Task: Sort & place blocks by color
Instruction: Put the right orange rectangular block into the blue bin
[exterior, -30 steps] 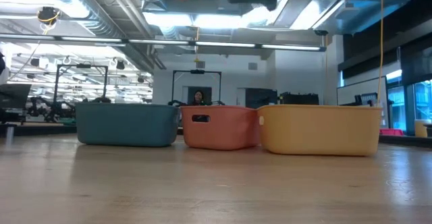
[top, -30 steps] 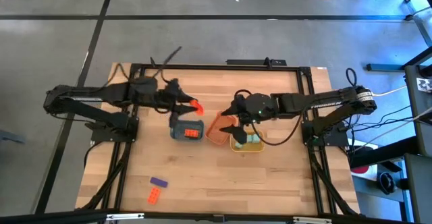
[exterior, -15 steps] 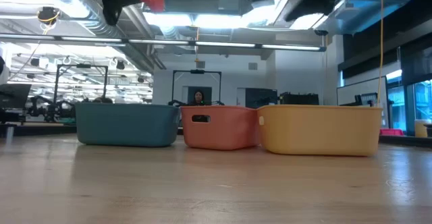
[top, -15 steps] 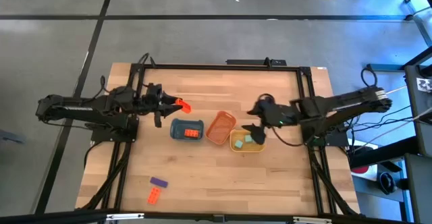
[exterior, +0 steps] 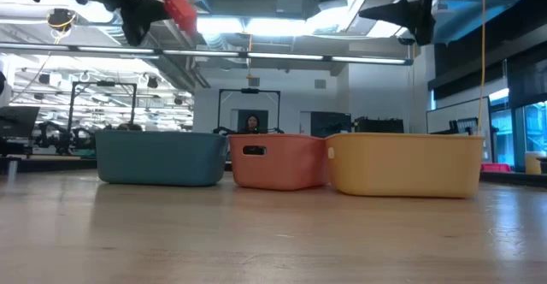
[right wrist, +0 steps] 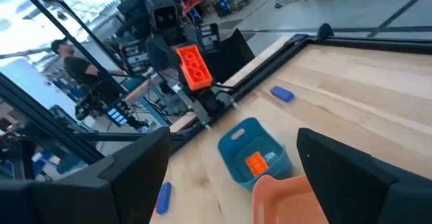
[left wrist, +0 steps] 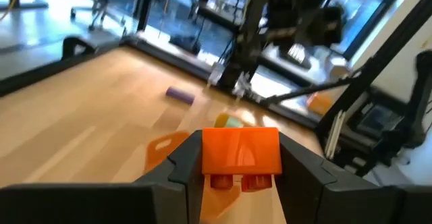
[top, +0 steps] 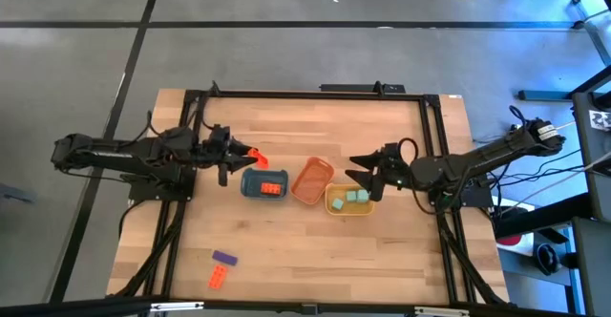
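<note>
My left gripper (top: 250, 155) is up in the air just left of the blue tray (top: 264, 184) and is shut on an orange-red block (left wrist: 241, 150). Another orange-red block (top: 272, 187) lies in the blue tray. Mint green blocks (top: 355, 198) lie in the yellow tray (top: 336, 207). A purple block (top: 224, 258) and an orange-red block (top: 219, 278) lie flat on the table near its near edge. My right gripper (top: 368, 174) is open and empty, in the air at the yellow tray's right side. My left gripper pinches the orange-red block by its two opposite side faces (left wrist: 206, 158), one finger (left wrist: 179, 166) on each side. The block is lifted clear of the table (exterior: 179, 10) and sticks out past the fingertips, with a flat face towards the wrist camera.
The blue tray (exterior: 161, 157), the orange tray (top: 312, 180) and the yellow tray (exterior: 402, 164) stand in a row across the table's middle. Black frame rails (top: 191, 212) run along the table's left, right and far sides. Bare wood lies between the trays and the near edge.
My left gripper, still holding the orange-red block, has moved from above the blue tray's far side toward the table's left and come down a little. My right gripper has drawn back from above the orange and yellow trays toward the table's right edge.
</note>
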`<control>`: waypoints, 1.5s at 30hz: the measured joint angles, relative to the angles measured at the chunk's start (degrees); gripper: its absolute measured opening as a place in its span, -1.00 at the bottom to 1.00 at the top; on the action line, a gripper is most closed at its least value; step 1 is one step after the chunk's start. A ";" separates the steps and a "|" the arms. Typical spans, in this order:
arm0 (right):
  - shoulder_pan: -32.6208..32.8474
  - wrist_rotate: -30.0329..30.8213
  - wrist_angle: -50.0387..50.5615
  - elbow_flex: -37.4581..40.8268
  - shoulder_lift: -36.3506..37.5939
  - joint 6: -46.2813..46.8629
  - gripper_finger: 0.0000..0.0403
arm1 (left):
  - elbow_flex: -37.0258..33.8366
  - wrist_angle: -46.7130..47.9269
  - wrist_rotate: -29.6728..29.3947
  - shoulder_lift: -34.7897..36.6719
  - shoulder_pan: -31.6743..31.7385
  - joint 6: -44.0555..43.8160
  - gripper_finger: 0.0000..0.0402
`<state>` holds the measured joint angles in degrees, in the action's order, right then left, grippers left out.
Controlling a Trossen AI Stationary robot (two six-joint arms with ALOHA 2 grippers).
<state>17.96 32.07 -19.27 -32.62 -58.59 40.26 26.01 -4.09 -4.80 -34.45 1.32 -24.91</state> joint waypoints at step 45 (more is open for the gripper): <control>-0.21 0.89 1.89 -0.46 -0.04 -0.43 0.61 | 24.92 43.05 10.38 -49.14 4.50 8.94 -0.17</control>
<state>17.75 32.96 -17.39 -33.08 -58.63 39.83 50.94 38.96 5.58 -83.59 5.82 -15.97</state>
